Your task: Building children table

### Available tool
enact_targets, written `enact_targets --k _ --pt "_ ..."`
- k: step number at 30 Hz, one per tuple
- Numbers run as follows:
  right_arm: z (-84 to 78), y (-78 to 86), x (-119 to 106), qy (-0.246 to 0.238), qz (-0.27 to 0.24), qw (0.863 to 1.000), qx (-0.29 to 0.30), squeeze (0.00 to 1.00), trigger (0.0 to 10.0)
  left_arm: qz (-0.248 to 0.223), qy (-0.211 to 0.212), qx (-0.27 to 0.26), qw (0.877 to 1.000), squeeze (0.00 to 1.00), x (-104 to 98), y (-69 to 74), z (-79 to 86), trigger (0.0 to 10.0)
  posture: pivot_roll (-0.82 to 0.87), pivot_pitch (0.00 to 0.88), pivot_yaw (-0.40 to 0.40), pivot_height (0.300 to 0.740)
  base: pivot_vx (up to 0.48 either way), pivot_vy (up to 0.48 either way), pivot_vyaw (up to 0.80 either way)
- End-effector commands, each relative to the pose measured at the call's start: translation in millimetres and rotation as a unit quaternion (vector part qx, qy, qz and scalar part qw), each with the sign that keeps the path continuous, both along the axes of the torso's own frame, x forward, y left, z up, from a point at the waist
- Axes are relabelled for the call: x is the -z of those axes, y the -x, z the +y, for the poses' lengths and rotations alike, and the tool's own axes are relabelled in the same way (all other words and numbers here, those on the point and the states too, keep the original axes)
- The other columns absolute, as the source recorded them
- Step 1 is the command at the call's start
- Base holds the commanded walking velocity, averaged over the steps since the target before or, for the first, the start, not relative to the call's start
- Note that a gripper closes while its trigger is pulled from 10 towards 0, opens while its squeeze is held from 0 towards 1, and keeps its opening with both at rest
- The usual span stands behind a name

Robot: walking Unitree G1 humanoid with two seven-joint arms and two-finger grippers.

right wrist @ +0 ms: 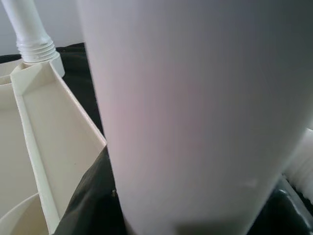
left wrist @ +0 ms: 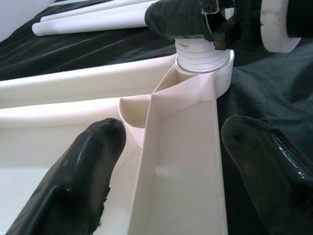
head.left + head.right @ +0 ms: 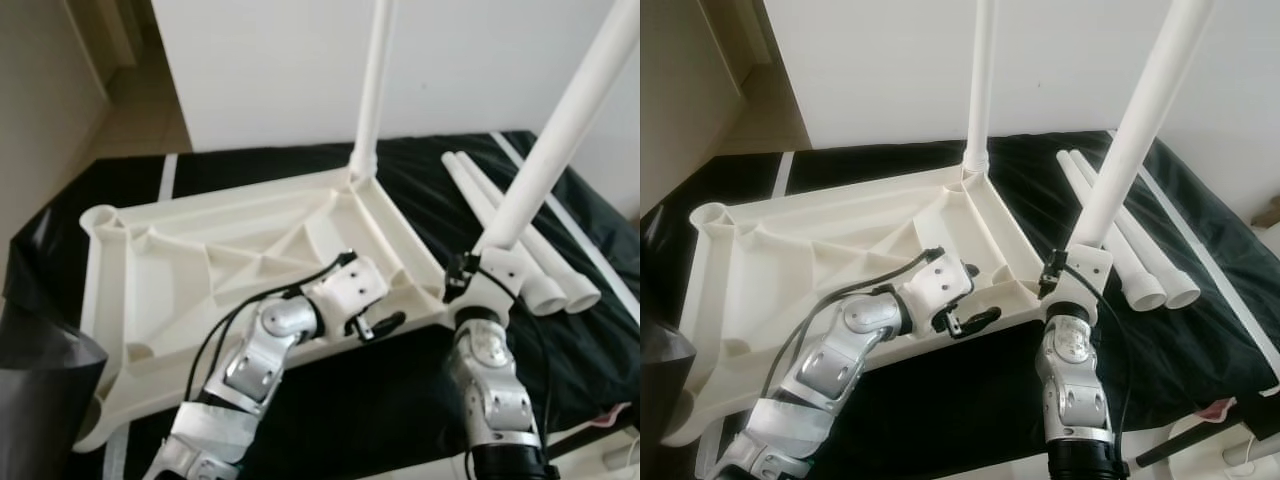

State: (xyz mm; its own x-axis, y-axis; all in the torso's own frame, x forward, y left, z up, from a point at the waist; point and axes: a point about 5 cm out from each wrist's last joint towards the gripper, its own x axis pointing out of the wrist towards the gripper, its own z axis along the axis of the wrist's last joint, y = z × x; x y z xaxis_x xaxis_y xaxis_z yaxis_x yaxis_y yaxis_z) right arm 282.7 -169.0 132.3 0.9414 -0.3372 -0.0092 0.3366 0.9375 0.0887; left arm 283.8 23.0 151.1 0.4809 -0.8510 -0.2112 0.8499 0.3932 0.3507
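The cream plastic tabletop (image 3: 200,250) lies upside down on a black cloth. One white leg (image 3: 375,90) stands upright in its far corner socket. My right gripper (image 3: 487,278) is shut on a second white leg (image 3: 560,130), which leans slightly. Its threaded end (image 2: 200,54) sits at the near right corner socket (image 2: 222,81). My left gripper (image 3: 385,325) is open over the tabletop's near edge. Its fingers (image 2: 83,171) stand either side of a rib (image 2: 146,161), pinching nothing. In the right wrist view the held leg (image 1: 195,112) is very close.
Two spare white legs (image 3: 1140,270) lie side by side on the black cloth (image 3: 400,400) to the right of the tabletop. A white wall (image 3: 270,60) rises behind. A dark grey object (image 3: 40,390) stands at the near left corner.
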Motion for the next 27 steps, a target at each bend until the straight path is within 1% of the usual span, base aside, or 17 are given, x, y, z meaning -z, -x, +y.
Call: enact_targets --k 1,3,4,7,13,14,17,18,20,21,22,24,27 --pt "-4.0 5.1 14 -0.02 0.026 0.999 -0.004 1.0 10.0 -0.015 0.006 -0.046 0.999 0.0 -2 -4.3 4.2 10.0 -0.06 0.014 0.003 0.74 0.0 0.0 0.0" --pt "-2.6 7.0 9 -0.008 0.003 1.0 -0.029 1.0 10.0 -0.013 0.012 -0.047 0.999 0.0 -3 -4.8 4.2 10.0 -0.06 0.011 0.005 0.74 0.0 0.0 0.0" --pt "-2.6 7.0 9 -0.008 0.003 1.0 -0.029 1.0 10.0 -0.013 0.012 -0.047 0.999 0.0 -3 -4.8 4.2 10.0 -0.06 0.011 0.005 0.74 0.0 0.0 0.0" --pt "-0.8 12.6 5 0.007 -0.015 0.998 -0.058 1.0 10.0 -0.014 0.012 -0.045 0.999 0.0 -3 -4.1 3.4 10.0 -0.07 0.005 0.004 0.74 0.0 0.0 0.0" --pt "-3.3 22.0 6 0.01 -0.021 0.997 -0.071 1.0 10.0 -0.014 0.018 -0.045 0.999 0.0 -5 -3.7 2.9 10.0 -0.07 0.0 0.005 0.74 0.0 0.0 0.0" --pt "-1.1 30.1 10 0.005 -0.015 0.995 -0.1 0.0 10.0 -0.009 0.035 -0.039 0.999 0.0 -9 -2.2 1.9 10.0 -0.07 0.0 0.006 0.74 0.0 0.0 0.0" --pt "0.3 33.9 12 0.006 -0.016 0.993 -0.114 0.0 10.0 -0.007 0.043 -0.035 0.998 0.0 -10 -1.3 1.6 10.0 -0.07 0.0 0.007 0.74 0.0 0.0 0.0" --pt "1.5 38.5 13 0.009 -0.016 0.992 -0.128 0.0 10.0 -0.008 0.048 -0.032 0.998 0.0 -11 -1.1 2.0 10.0 -0.07 0.0 0.008 0.74 0.0 0.0 0.0" --pt "1.5 38.5 13 0.009 -0.016 0.992 -0.128 0.0 10.0 -0.008 0.048 -0.032 0.998 0.0 -11 -1.1 2.0 10.0 -0.07 0.0 0.008 0.74 0.0 0.0 0.0" --pt "3.3 49.6 18 0.009 -0.011 0.988 -0.153 0.0 10.0 -0.003 0.068 -0.042 0.997 0.0 -15 -4.8 7.4 10.0 -0.07 0.0 0.012 0.74 0.0 0.0 0.0" --pt "3.3 49.6 18 0.009 -0.011 0.988 -0.153 0.0 10.0 -0.003 0.068 -0.042 0.997 0.0 -15 -4.8 7.4 10.0 -0.07 0.0 0.012 0.74 0.0 0.0 0.0" --pt "5.0 56.1 23 0.005 -0.002 0.986 -0.168 0.0 10.0 0.003 0.082 -0.053 0.995 0.0 -19 -8.1 13.2 10.0 -0.07 0.0 0.015 0.74 0.0 0.0 0.0" --pt "5.8 58.0 25 0.004 0.002 0.985 -0.17 0.0 10.0 0.004 0.085 -0.056 0.995 0.0 -19 -8.9 15.8 10.0 -0.07 0.0 0.018 0.74 0.0 0.0 0.0"
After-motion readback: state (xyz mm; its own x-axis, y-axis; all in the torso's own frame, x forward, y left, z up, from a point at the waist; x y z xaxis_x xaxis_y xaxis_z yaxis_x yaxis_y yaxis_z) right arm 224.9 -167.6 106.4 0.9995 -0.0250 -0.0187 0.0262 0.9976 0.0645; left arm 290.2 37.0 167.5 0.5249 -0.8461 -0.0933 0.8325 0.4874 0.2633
